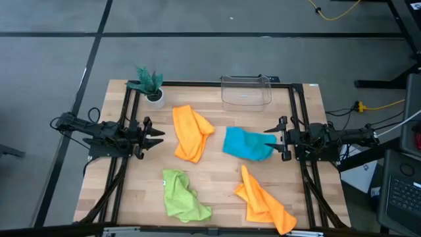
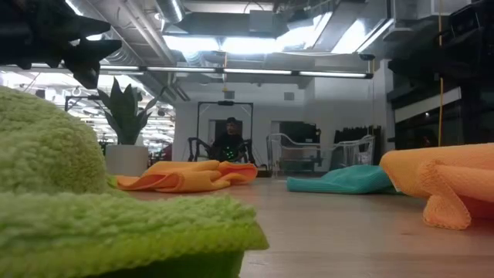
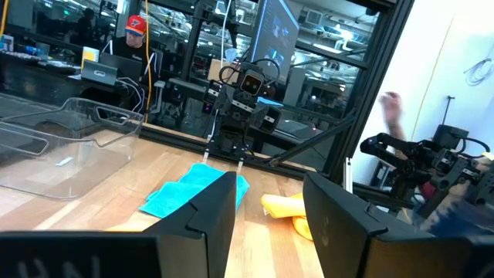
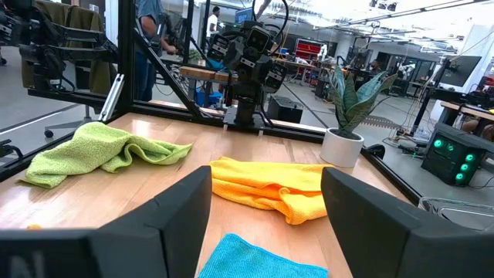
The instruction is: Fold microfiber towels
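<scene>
- The right gripper (image 1: 270, 145) hangs at the right side of the bench (image 1: 217, 172) with its fingers spread wide and holding nothing; the teal towel (image 1: 247, 143) lies crumpled on the bench well below its fingertips, not touching.
- The left gripper (image 1: 158, 137) waits at the left side, fingers parted and empty; the rumpled orange towel (image 1: 191, 132) lies just beyond its tips.
- The lime green towel (image 1: 183, 195) and the second orange towel (image 1: 264, 200) lie bunched toward the front edge, well off to the side of both sets of fingers.
- Risk: every towel is heaped rather than flat, so a pinch could catch several layers at once and lift a bundle instead of one corner, which would spoil the fold.
- Risk: the second orange towel appears to reach the front edge of the bench; a drag in that direction could pull it off.
- Risk: the clear plastic bin (image 1: 246, 91) and the potted plant (image 1: 150, 85) stand near the far edge, not far behind the two central towels; a wide sweep while spreading a cloth might knock either one.
- Risk: microfiber probably clings to itself and to the wood, so a fold may slide or bunch when released.
- No brand or readable writing shows on the towels, bin or pot; a small white label on the lime green towel and a pale patch on the bin are too small to read.
</scene>
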